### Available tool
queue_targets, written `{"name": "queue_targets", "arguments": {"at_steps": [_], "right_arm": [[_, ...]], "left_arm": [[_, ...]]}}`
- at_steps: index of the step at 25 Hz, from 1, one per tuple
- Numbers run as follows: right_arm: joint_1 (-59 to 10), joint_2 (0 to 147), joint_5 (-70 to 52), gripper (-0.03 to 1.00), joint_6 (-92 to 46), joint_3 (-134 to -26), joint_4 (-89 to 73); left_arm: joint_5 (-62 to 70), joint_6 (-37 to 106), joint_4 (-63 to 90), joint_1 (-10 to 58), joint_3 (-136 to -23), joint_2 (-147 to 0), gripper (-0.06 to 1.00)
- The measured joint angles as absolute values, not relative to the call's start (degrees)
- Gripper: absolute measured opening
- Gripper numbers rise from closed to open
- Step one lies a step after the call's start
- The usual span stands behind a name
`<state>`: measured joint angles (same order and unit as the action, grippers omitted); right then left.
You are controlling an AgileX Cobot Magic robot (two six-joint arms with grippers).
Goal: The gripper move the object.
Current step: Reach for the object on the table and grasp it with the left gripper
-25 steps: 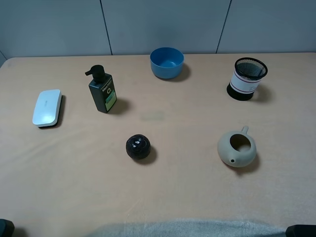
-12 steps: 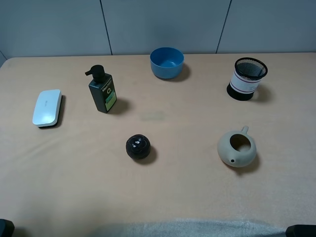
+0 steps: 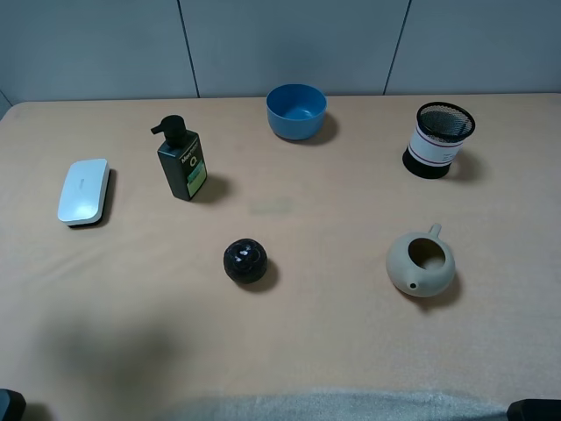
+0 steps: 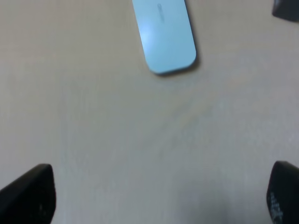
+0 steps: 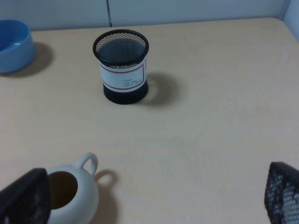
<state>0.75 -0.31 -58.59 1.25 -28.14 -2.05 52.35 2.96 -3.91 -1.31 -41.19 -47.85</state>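
The object, a flat white rounded slab [image 3: 84,190], lies at the table's left side, left of the pump bottle. In the left wrist view the slab [image 4: 163,35] lies beyond my left gripper [image 4: 161,196], which is open and empty above bare table, well short of it. Its two black fingertips [image 4: 28,193] stand wide apart. My right gripper [image 5: 154,196] is open and empty too, with its fingertips [image 5: 23,196] high above the table. Neither claw shows in the high view; only dark bits sit at its bottom corners [image 3: 10,405].
A dark green pump bottle [image 3: 181,161], a blue bowl [image 3: 296,110], a black mesh cup [image 3: 440,139], a beige teapot [image 3: 421,263] and a black ball [image 3: 245,260] stand spread over the tan table. The right wrist view shows the cup [image 5: 122,65] and teapot [image 5: 70,191].
A faint shadow has appeared on the table at the lower left of the high view. None of the objects has moved.
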Motion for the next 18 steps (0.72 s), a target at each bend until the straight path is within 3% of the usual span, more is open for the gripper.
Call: {"name": "queue_targets", "arguments": {"at_steps": [18], "right_arm": [[0.75, -0.31, -58.64, 0.69, 1.25, -28.14, -2.05]], "left_arm": [[33.53, 1.69, -3.91, -1.31, -45.96, -76.97, 0.99]]}}
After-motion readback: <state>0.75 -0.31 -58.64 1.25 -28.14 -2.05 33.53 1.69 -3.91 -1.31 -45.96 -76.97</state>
